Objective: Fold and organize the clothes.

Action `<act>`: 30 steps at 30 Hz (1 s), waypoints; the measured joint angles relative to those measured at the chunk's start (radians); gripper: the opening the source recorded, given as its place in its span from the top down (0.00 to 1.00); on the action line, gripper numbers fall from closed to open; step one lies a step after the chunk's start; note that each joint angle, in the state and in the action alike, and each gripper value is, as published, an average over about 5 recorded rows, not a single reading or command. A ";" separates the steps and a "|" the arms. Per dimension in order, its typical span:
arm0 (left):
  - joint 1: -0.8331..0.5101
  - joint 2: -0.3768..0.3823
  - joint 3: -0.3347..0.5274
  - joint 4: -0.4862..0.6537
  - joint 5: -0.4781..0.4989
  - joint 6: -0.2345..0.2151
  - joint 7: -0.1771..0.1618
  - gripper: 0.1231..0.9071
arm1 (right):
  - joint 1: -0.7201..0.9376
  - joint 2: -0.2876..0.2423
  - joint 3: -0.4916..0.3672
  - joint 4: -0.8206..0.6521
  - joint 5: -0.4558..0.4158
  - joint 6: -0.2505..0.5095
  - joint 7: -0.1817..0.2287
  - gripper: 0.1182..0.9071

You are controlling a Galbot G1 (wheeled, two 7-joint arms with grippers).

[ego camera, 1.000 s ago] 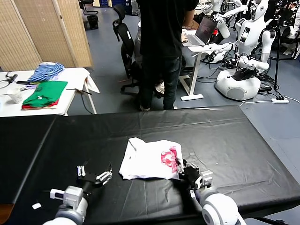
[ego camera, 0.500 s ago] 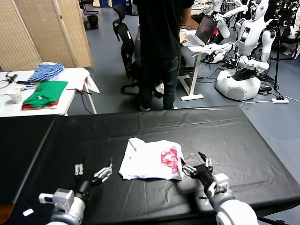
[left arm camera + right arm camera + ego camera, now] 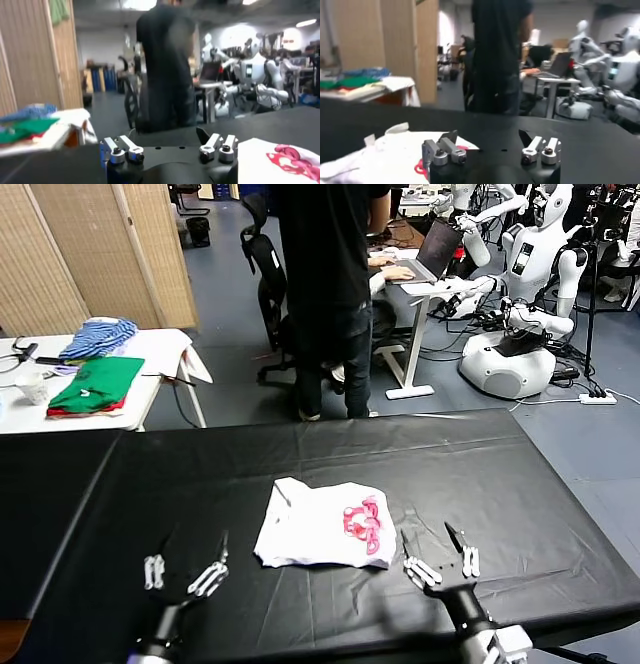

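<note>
T-shirt (image 3: pixel 322 524), one only, white, lying folded flat near the middle of the black table (image 3: pixel 500 474) with its pink-red print turned up toward the right-hand end. Left tool (image 3: pixel 184 572) hovering over bare cloth off the shirt's left side, fingers spread wide, gripping nothing; seen from the head view only as two pale prongs, but in the left wrist view (image 3: pixel 169 150) shown with both finger pairs apart and the printed shirt edge (image 3: pixel 280 159) beyond them. Right tool (image 3: pixel 440 559) likewise spread and empty, just off the shirt's right end; right wrist view (image 3: pixel 490 149) showing the white fabric (image 3: pixel 385 155) close under its fingers, with a little red print showing beside them. Behind, one person in black (image 3: pixel 325 284) standing, visible in all three views.
</note>
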 joint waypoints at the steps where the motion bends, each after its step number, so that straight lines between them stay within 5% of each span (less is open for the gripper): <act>1: 0.001 -0.005 0.003 -0.003 -0.005 -0.007 -0.002 0.00 | -0.001 0.002 -0.001 0.002 0.000 0.001 0.000 0.00; 19: -0.012 -0.022 0.031 0.020 0.025 -0.106 0.008 0.00 | -0.018 0.034 -0.025 -0.010 -0.059 -0.001 0.001 0.00; 30: -0.008 -0.026 0.033 0.013 0.024 -0.084 0.008 0.00 | -0.035 0.033 -0.026 -0.018 -0.066 -0.004 0.013 0.00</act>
